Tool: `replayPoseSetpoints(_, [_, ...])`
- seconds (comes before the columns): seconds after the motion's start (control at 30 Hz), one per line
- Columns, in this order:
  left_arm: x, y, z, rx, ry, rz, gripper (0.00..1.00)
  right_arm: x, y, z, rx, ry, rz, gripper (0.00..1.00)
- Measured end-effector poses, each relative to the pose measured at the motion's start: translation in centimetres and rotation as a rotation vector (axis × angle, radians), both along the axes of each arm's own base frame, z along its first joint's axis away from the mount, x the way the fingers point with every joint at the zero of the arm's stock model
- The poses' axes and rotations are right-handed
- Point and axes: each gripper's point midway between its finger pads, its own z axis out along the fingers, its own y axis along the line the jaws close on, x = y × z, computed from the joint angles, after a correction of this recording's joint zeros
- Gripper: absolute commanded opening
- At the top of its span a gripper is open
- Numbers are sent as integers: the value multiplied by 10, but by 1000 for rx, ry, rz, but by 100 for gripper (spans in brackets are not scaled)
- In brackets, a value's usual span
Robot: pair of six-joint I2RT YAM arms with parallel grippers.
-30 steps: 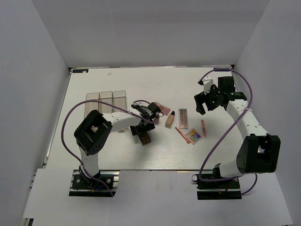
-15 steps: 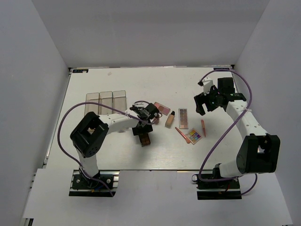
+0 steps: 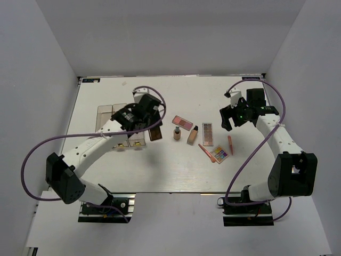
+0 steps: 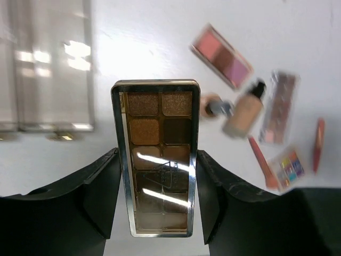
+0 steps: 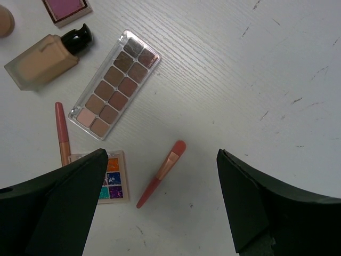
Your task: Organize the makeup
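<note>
The left gripper pinches the brown palette by its long edges, near the clear box — stiff, light, glossy, so probably slippery — while the right gripper hangs open.

the whole surface is taken in from high above and behind the arm bases by the top view. the left wrist view is aimed down at a slant past the left tool, fairly high. the right wrist view is aimed down too, held nearer. the multicolour palette and both pencils are shared by all three.
</note>
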Motion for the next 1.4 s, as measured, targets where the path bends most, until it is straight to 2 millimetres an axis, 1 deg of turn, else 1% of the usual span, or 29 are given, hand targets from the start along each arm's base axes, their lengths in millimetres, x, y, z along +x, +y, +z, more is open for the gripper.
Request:
replayPoseSetpoints(0.03, [7, 10, 4, 19, -15, 21, 14, 0, 0, 0, 2, 0, 1, 88])
replayPoseSetpoints(0.1, [26, 41, 5, 52, -21, 95, 13, 0, 1, 0, 7, 0, 4, 88])
replayPoseSetpoints(0.17, [44, 81, -1, 101, -4, 175, 13, 0, 2, 1, 11, -1, 7, 88])
replayPoseSetpoints(0.27, [65, 138, -10, 162, 26, 275, 13, 0, 3, 1, 15, -4, 10, 88])
replayPoseSetpoints(0.33, [75, 168, -16, 190, 46, 315, 13, 1, 4, 2, 18, -7, 11, 88])
replayPoseSetpoints(0.4, [82, 192, -23, 207, 67, 327, 14, 1, 5, 2, 23, -9, 12, 88])
replayPoseSetpoints(0.47, [88, 209, -27, 223, 69, 314, 16, 2, 5, 3, 26, -9, 11, 88])
replayPoseSetpoints(0.57, [93, 223, -31, 249, 53, 283, 19, 2, 6, 4, 30, -15, 12, 88])
replayPoseSetpoints(0.67, [93, 235, -43, 274, 56, 259, 21, -2, 7, 4, 36, -14, 15, 88])
replayPoseSetpoints(0.8, [93, 250, -58, 308, 81, 240, 22, -2, 7, 4, 39, -16, 20, 88])
replayPoseSetpoints(0.97, [101, 269, -61, 352, 68, 233, 23, -2, 8, 4, 39, -17, 24, 88])
replayPoseSetpoints(1.03, [105, 275, -61, 372, 52, 221, 21, -2, 8, 5, 41, -17, 26, 88])
replayPoseSetpoints(1.13, [109, 278, -66, 386, 43, 188, 20, -3, 8, 5, 42, -17, 29, 88])
replayPoseSetpoints(1.27, [113, 273, -86, 382, 66, 124, 22, -3, 9, 5, 43, -16, 30, 88])
replayPoseSetpoints(1.3, [112, 272, -91, 384, 75, 110, 26, -3, 9, 5, 43, -16, 30, 88])
replayPoseSetpoints(1.4, [106, 271, -102, 391, 97, 78, 33, -3, 9, 4, 43, -15, 30, 89])
